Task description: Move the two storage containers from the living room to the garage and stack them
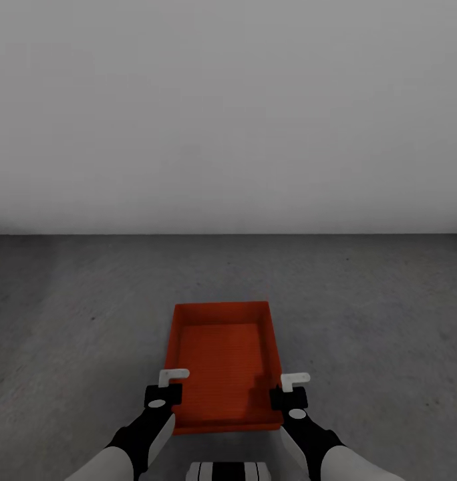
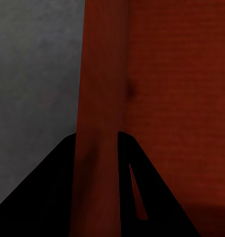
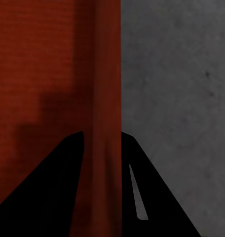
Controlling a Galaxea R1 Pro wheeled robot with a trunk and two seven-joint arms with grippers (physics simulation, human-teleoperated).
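One orange-red storage container (image 1: 223, 354) lies straight ahead of me over the dark grey garage floor (image 1: 375, 300), open side up and empty. Whether it rests on the floor or hangs just above it, I cannot tell. My left gripper (image 1: 164, 393) is shut on the container's left wall (image 2: 100, 94), one black finger (image 2: 43, 197) outside and the other inside. On the opposite side my right gripper (image 1: 288, 394) is shut on the right wall (image 3: 107, 89), its fingers (image 3: 157, 197) straddling it the same way.
A plain light grey wall (image 1: 228, 113) closes the room a short way beyond the container. Bare concrete spreads to both sides. The top of my trunk (image 1: 227, 471) shows at the near edge between my arms.
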